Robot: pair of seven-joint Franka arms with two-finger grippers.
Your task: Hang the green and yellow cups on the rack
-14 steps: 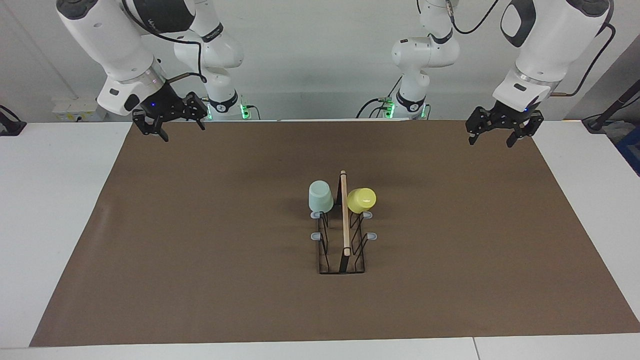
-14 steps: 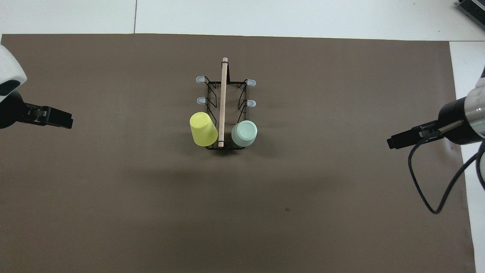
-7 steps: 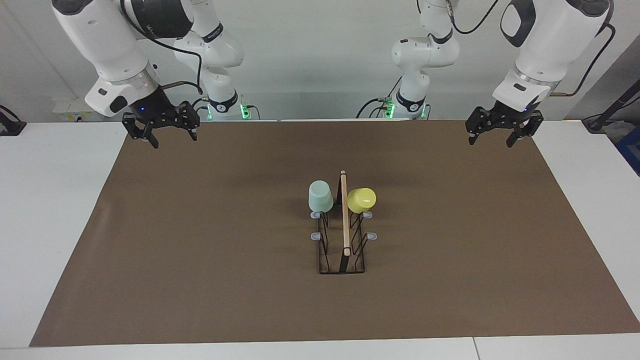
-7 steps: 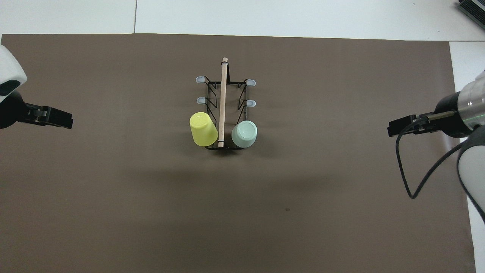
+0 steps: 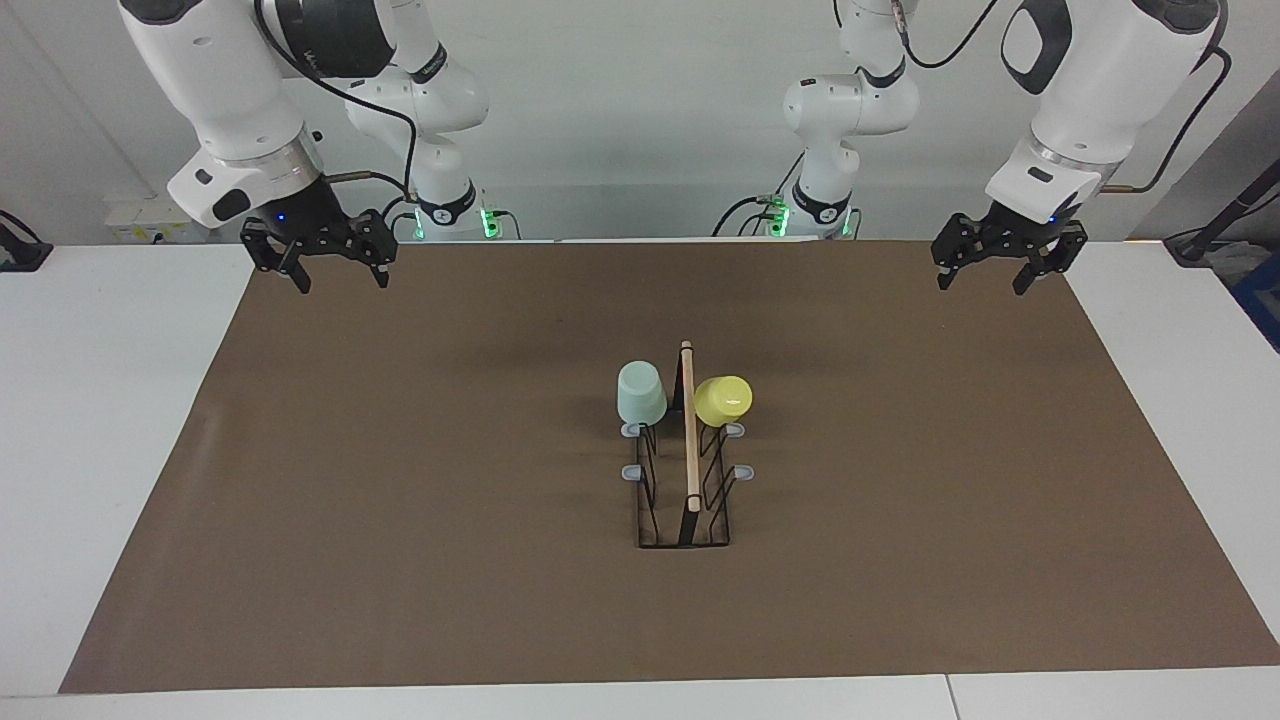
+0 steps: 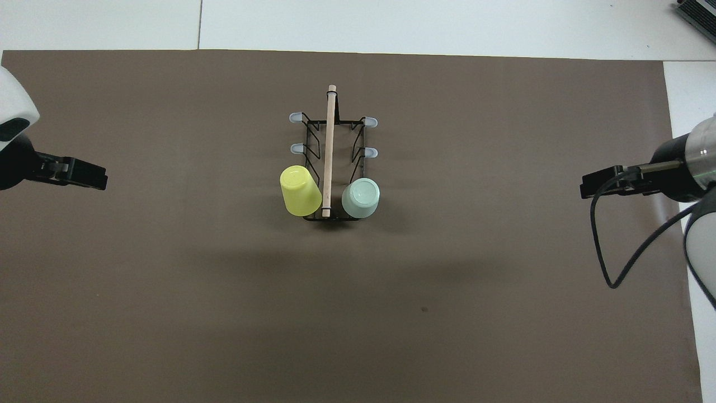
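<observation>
White tabletop (image 5: pixel 120 420) carries a brown mat (image 5: pixel 400 480), with the rack (image 5: pixel 688 470) at its middle. Both cups sit upside down on the rack's 2 prongs nearest the robots: the green cup (image 5: pixel 641 393) on the side toward the right arm's end, the yellow cup (image 5: pixel 723 399) on the side toward the left arm's end, tilted outward. The other 4 prongs are bare. By my reading, the hanging is done and nothing is left but parking the arms.

The left gripper (image 5: pixel 995 262) hangs open and empty over the mat's corner, well apart from the rack, waiting. The right gripper (image 5: pixel 319 256), also open and empty, has swung outward from the rack since 1 second ago and now hangs over the mat's other robot-side corner. Cups and rack have not shifted.
</observation>
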